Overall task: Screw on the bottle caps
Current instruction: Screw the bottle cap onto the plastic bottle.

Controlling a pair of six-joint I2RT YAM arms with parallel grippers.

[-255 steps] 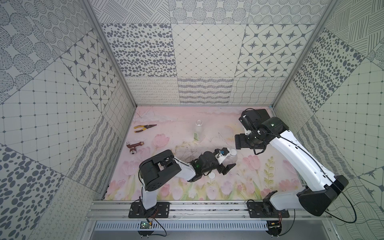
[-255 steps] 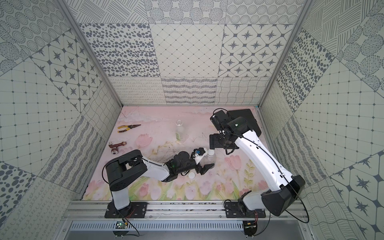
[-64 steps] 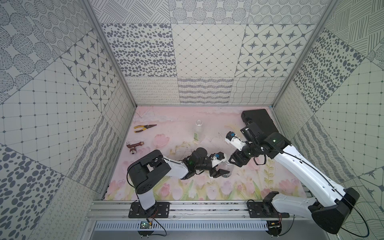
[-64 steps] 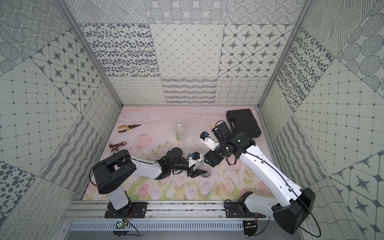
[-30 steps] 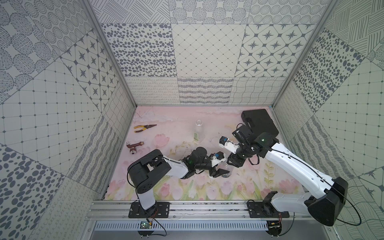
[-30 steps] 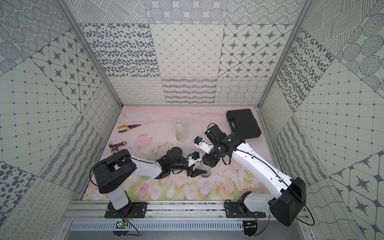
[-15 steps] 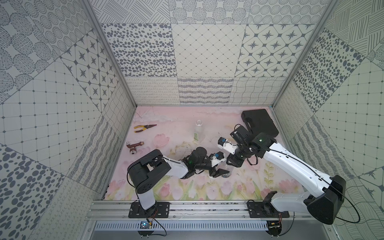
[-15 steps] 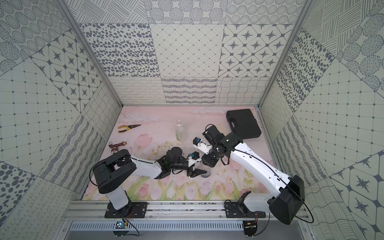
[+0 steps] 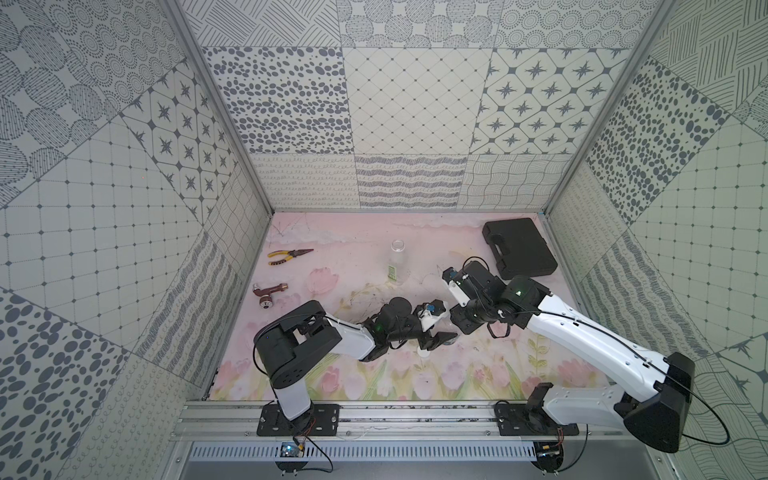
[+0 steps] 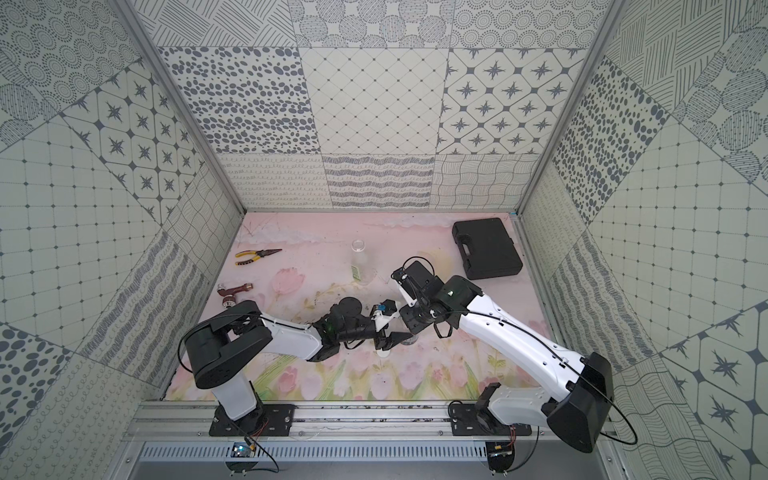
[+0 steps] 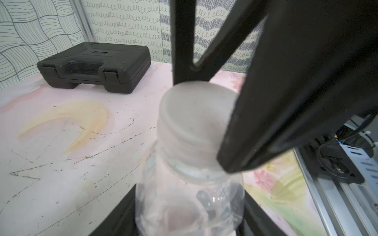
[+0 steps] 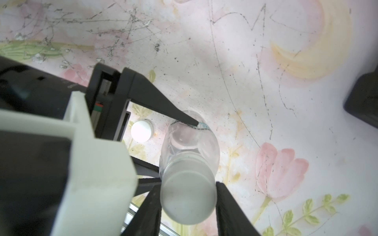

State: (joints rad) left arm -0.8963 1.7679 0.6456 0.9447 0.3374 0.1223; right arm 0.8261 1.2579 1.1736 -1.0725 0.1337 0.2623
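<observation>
In both top views the left gripper reaches right across the middle of the mat. The right gripper drops in over the short clear plastic bottle. A spare white round cap lies just nearer, and the taller slim clear bottle stands uncapped farther back. Left wrist view: the left jaws hug the bottle's body, likely bracing it against the twist. Right wrist view: jaws pinched tight on the small white plastic screw cap, seated on the neck, ready for turning.
</observation>
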